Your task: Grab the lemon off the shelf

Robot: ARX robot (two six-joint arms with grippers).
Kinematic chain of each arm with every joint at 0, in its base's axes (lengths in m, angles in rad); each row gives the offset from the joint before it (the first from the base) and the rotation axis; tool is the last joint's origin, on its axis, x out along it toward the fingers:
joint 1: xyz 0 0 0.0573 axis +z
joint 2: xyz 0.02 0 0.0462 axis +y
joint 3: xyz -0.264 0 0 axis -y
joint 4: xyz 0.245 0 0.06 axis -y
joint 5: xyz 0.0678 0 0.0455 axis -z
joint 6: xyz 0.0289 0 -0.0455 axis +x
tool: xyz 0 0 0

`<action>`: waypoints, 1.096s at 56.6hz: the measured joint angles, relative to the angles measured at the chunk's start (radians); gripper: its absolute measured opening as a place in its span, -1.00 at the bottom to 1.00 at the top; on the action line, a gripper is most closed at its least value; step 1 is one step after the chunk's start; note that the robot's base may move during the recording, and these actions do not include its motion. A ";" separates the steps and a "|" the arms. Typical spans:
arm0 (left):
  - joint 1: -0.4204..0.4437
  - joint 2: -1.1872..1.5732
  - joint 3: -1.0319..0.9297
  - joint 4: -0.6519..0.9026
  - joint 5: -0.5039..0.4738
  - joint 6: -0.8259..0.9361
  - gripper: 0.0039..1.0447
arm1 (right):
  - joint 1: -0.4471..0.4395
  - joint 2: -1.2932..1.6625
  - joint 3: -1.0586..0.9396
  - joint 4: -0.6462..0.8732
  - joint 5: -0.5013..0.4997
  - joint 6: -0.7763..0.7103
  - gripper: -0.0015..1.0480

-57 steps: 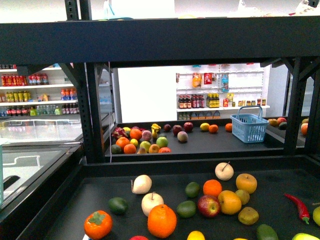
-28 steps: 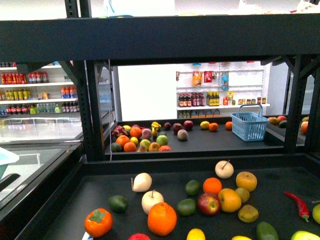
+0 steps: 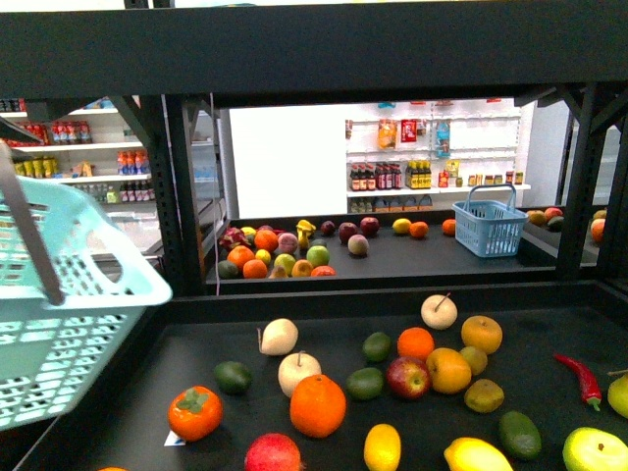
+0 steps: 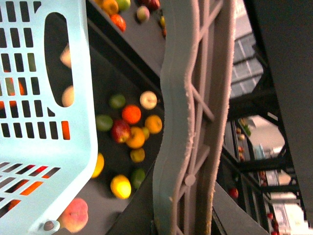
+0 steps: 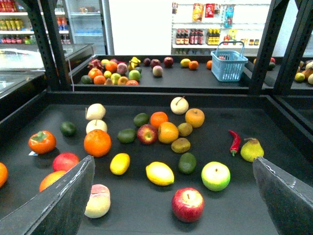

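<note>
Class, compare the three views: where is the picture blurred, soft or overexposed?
Front view: the pale turquoise slotted plastic basket is motion-blurred; the fruit on the black metal shelf is sharp, the white wall behind blown out. Left wrist view: basket and its grey ribbed handle loom close, fruit beyond is soft. Right wrist view: sharpest, evenly lit; dark grey fingers intrude at two corners.

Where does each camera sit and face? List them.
Front: on the body, facing the black metal shelf of fruit; no arm, only a pale turquoise plastic basket at left.
Left wrist: beside that basket and its grey handle, facing the fruit; the gripper shows at the bottom.
Right wrist: over the shelf, between fingers of the open right gripper.
Front and right wrist share the red chilli pepper.
</note>
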 joint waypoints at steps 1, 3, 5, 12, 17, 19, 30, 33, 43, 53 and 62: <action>-0.011 0.001 -0.003 0.000 0.000 0.001 -0.76 | 0.000 0.000 0.000 0.000 0.000 0.000 0.86; -0.063 0.006 -0.019 0.010 0.001 0.004 -0.76 | 0.000 0.000 0.000 0.000 0.000 0.000 0.86; -0.103 0.013 -0.030 0.025 0.004 0.005 -0.76 | 0.000 0.000 0.000 0.000 0.000 0.000 0.86; -0.228 0.056 -0.036 0.078 0.011 0.014 -0.76 | 0.000 0.000 0.000 0.000 0.000 0.000 0.86; -0.298 0.106 -0.029 0.102 0.020 0.043 -0.77 | 0.000 0.000 0.000 0.000 0.000 0.000 0.86; -0.323 0.134 -0.022 0.106 0.020 0.047 -0.77 | 0.000 0.000 0.000 0.000 0.000 0.000 0.86; -0.402 0.260 0.017 0.178 0.026 0.028 -0.77 | 0.000 0.000 0.000 0.000 0.000 0.000 0.86; -0.422 0.278 0.024 0.207 0.031 0.024 -0.77 | 0.000 0.000 0.000 0.000 0.000 0.000 0.86; -0.459 0.298 0.063 0.211 0.024 0.042 -0.77 | 0.013 0.023 0.015 -0.051 0.046 0.024 0.86; -0.462 0.300 0.064 0.209 0.024 0.047 -0.77 | -0.121 0.364 0.110 -0.032 -0.010 0.106 0.86; -0.462 0.301 0.065 0.209 0.016 0.047 -0.77 | -0.309 0.850 0.252 0.344 -0.215 0.083 0.86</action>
